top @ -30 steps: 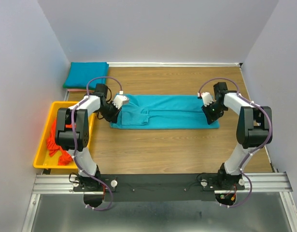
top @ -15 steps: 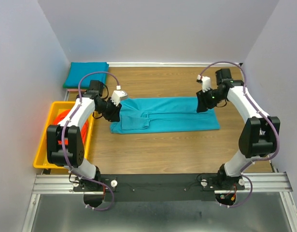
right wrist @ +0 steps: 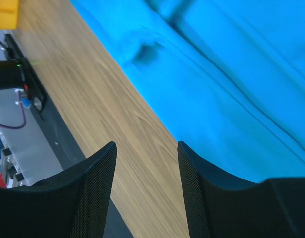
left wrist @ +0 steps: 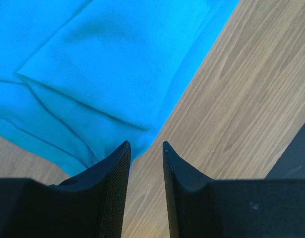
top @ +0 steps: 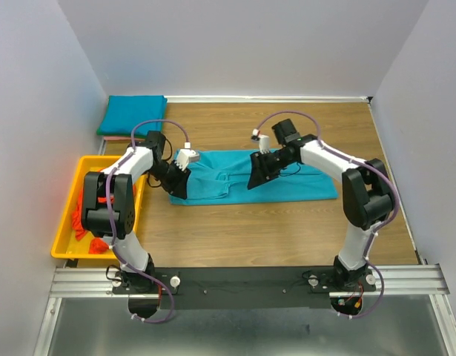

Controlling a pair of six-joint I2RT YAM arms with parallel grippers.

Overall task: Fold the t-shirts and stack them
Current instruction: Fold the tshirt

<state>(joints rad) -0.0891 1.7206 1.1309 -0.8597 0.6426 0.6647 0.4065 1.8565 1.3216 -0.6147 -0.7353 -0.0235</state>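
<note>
My left gripper [left wrist: 146, 153] stands narrowly parted, holding nothing; the corner of 1 flat teal t-shirt [left wrist: 92, 64] lies just ahead of its tips. My right gripper [right wrist: 146, 148] gapes wider, empty, the same shirt spread ahead and rightward.

Right gripper [top: 255, 178] swung from frame right to centre, now over the middle of the teal t-shirt [top: 305, 182], jaws wider apart. Left gripper [top: 177, 187] released, jaws parted, at the shirt's lower-left corner.
</note>
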